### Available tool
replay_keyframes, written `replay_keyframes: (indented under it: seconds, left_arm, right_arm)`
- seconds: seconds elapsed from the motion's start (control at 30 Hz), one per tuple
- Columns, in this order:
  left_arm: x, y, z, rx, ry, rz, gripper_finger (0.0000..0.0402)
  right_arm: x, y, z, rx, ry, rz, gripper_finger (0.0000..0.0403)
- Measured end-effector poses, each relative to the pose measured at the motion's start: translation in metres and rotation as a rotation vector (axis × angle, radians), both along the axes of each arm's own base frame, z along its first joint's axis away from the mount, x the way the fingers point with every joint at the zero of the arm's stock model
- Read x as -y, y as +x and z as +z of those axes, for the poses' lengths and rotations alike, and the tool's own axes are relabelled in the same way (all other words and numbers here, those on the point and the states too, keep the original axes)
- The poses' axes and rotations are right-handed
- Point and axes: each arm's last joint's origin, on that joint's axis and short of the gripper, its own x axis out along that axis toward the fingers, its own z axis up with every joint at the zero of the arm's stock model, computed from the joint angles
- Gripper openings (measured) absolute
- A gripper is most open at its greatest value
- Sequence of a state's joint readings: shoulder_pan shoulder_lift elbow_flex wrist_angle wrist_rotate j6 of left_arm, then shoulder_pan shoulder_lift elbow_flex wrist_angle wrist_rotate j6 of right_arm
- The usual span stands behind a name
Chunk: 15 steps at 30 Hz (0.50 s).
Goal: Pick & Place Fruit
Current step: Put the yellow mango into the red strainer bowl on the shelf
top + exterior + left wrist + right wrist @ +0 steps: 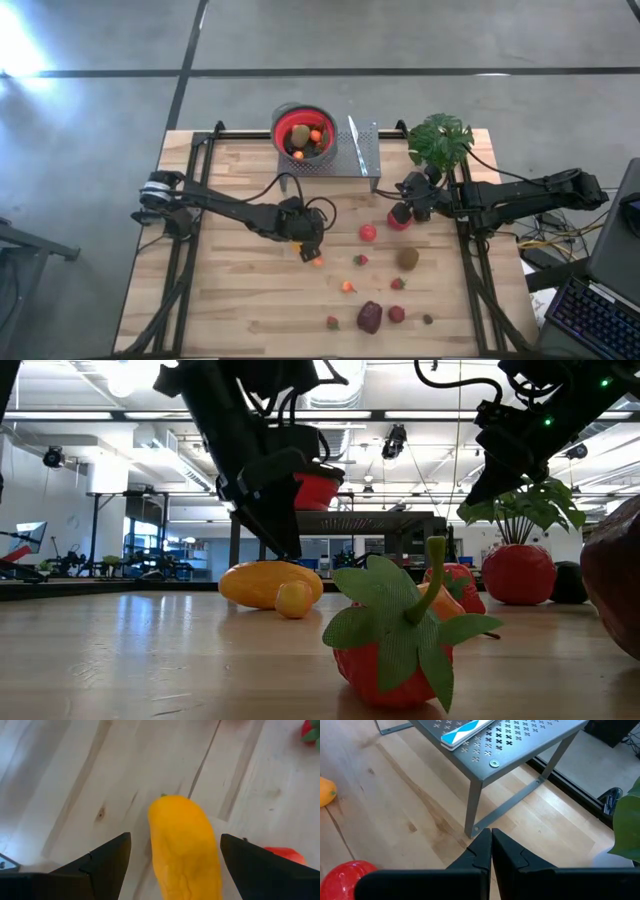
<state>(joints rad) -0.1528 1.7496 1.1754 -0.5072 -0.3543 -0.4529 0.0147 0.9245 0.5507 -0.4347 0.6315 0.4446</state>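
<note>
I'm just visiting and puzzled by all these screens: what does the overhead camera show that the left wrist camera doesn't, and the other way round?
Only the overhead view shows the whole table, both arms, the bowl with fruit inside, the metal rack, the plant, the scattered fruit, and the right end effector, shut and empty near the plant. Only the left wrist view shows, close up, the open fingers either side of the yellow fruit, apparently not yet touching. Both show that yellow fruit under the left end effector, on the wooden tabletop.

Overhead looking straight down; low, level across the surface (240, 300); wrist views close above it. Shared: yellow fruit (185, 845).
</note>
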Motion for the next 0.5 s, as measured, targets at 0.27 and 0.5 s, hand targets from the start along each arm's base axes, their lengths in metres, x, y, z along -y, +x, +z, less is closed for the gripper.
replay_keyframes:
  seconds: [0.27,0.5]
  left_arm:
    - [0.001,-0.006,-0.016,-0.004,-0.055,-0.004,0.0312]
    - [0.001,-0.012,-0.030,0.003,-0.074,0.005,0.0312]
  right_arm:
    - [0.000,0.000,0.000,0.000,0.000,0.000,0.0008]
    - [0.000,0.000,0.000,0.000,0.000,0.000,0.0008]
